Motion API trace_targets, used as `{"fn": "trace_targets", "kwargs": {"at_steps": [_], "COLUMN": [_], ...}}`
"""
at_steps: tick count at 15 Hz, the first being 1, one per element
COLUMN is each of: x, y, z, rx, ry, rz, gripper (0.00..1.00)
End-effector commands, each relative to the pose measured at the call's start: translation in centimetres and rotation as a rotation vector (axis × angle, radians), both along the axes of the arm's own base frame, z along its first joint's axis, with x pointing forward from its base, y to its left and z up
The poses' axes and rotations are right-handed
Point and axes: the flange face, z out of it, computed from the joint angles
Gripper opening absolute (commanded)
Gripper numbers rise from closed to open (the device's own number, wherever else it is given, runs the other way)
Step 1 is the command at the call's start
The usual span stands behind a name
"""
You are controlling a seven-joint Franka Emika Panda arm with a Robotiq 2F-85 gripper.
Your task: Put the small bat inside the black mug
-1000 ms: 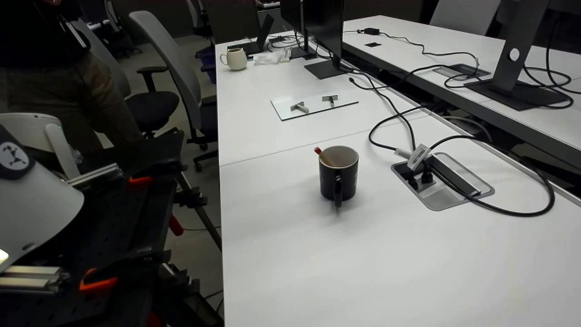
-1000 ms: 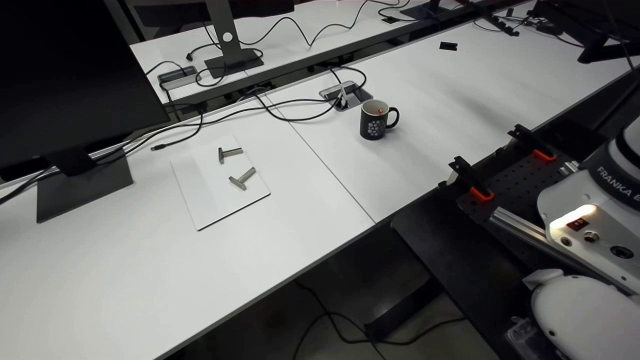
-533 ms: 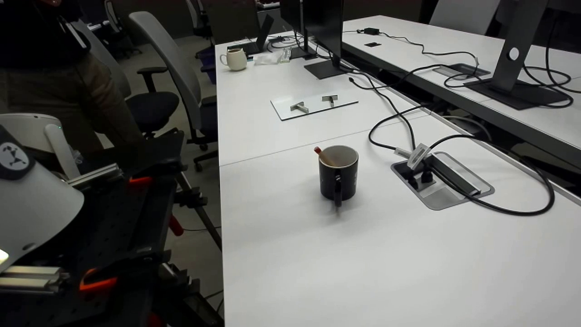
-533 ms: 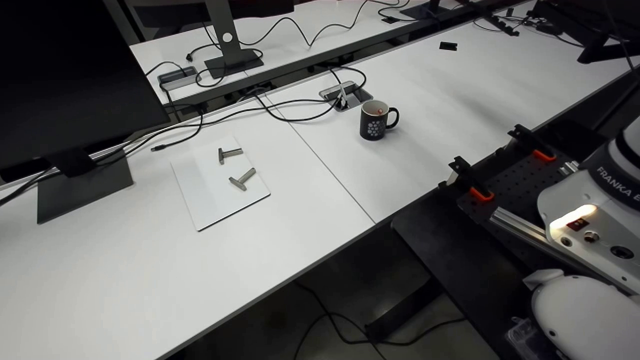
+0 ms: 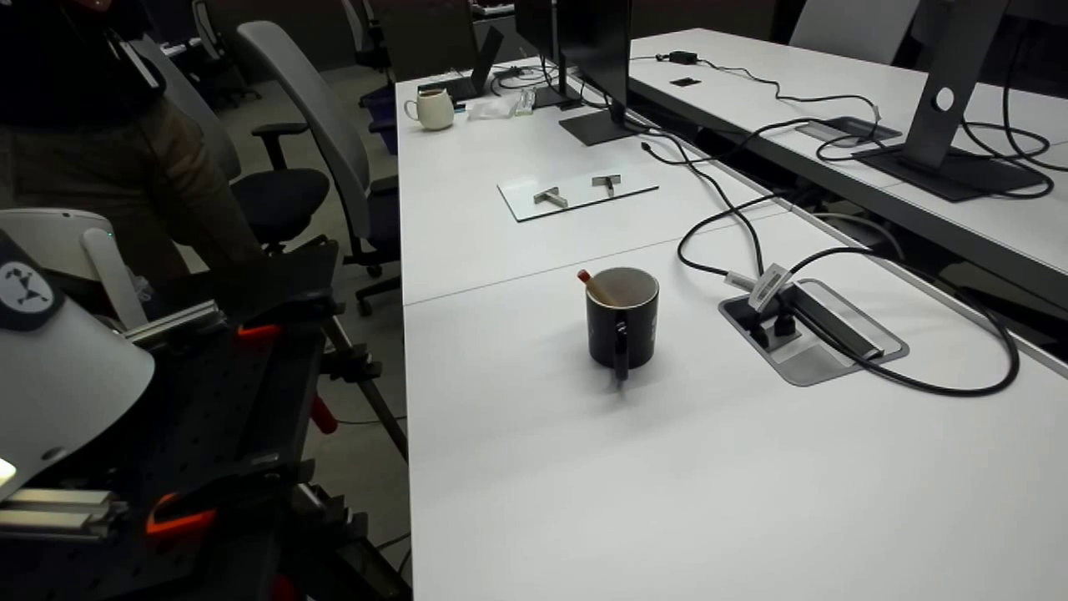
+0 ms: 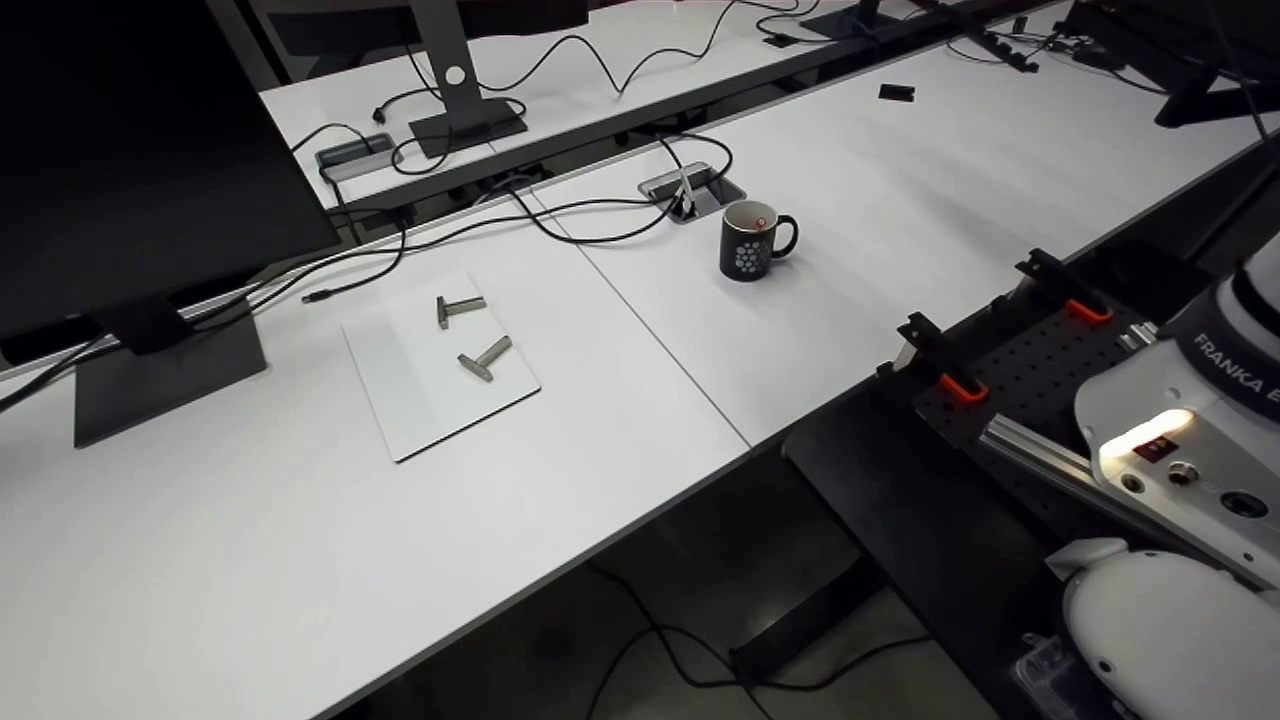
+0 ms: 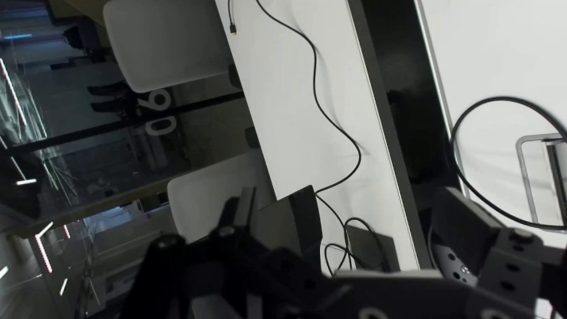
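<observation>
The black mug stands upright on the white table in both exterior views (image 5: 602,334) (image 6: 738,255), its handle on one side. The small bat leans inside the mug (image 5: 599,290). Its red end sticks up just past the rim and its tan part goes down inside. In an exterior view only its red tip (image 6: 760,223) shows at the mug's mouth. My gripper (image 7: 351,199) is open in the wrist view, its two fingers wide apart with nothing between them. It is out of sight in both exterior views and away from the mug. The mug and bat are out of the wrist view.
A cable box (image 5: 813,334) with black cables (image 5: 943,388) is set in the table near the mug. A thin white board (image 6: 420,400) carries two small metal T-shaped pieces (image 6: 485,358). Monitors (image 6: 150,150), a white mug (image 5: 434,109) and a chair (image 5: 317,108) stand around.
</observation>
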Motion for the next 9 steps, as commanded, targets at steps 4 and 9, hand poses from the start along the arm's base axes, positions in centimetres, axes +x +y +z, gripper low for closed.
{"fn": "trace_targets", "kwargs": {"at_steps": [4,9], "x": [-0.9,-2.8], "y": [5.2,7.6], "z": [-2.2,-8.3], "rx": [-0.130,-0.224], "ry": [0.070,0.210], "rz": [0.201,0.400], "gripper": [1.00,1.00]}}
